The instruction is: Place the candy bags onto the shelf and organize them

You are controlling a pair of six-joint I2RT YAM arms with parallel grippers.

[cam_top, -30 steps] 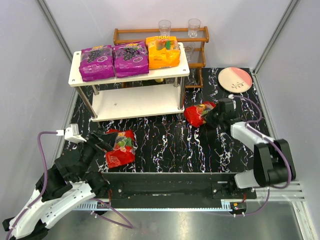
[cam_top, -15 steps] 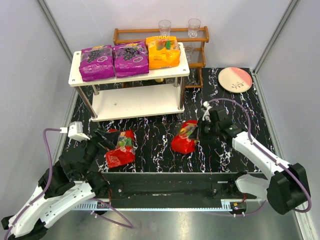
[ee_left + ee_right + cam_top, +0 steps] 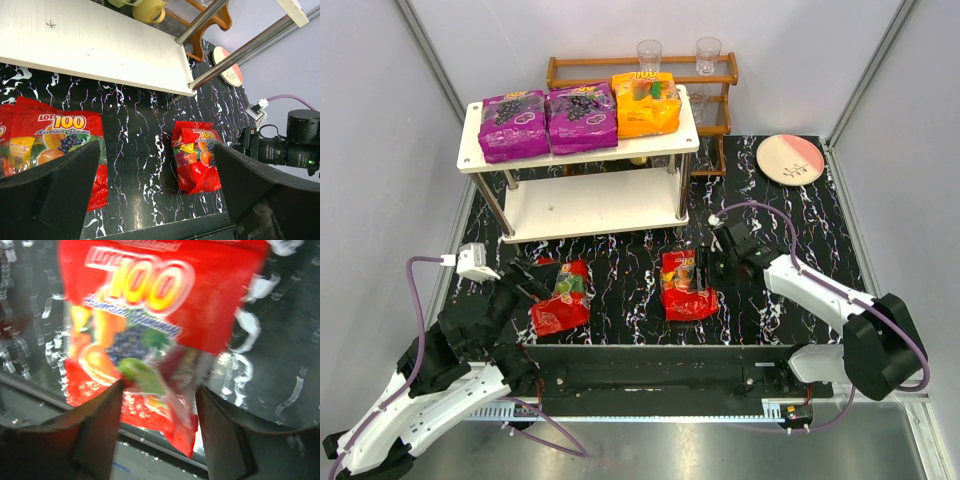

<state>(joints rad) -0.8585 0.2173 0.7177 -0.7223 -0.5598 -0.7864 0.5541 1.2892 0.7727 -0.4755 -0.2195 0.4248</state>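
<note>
Since one second ago the right arm (image 3: 820, 290) has swung in from beside the shelf leg toward the middle of the counter (image 3: 630, 250), bringing a red bag (image 3: 687, 285) with it. That bag hung crumpled at the jaws then and now lies flat, label up. In the wrist view the right jaws stand apart, one on each side of the bag's near edge, with no squeeze visible, so I read the bag as let go. Left jaws are spread wide and empty, poised over the other two red bags (image 3: 560, 297); that side shows little change. Three red bags sit on the counter in front of the shelf (image 3: 590, 205), two overlapping at the left and one well apart, with bare marble between them. The purple bags (image 3: 513, 125) (image 3: 582, 115) and the orange bag (image 3: 645, 103) fill the top board edge to edge. The lower board is bare, so the reds probably go there. Judgement: the move re-stages the bag squarely facing the lower tier for a cleaner pick. Entry is only from the front, under the top board's overhang and between the metal legs (image 3: 677, 190). Wooden rack (image 3: 715, 75) and plate (image 3: 790, 158) sit behind and to the right, clear of that path.
</note>
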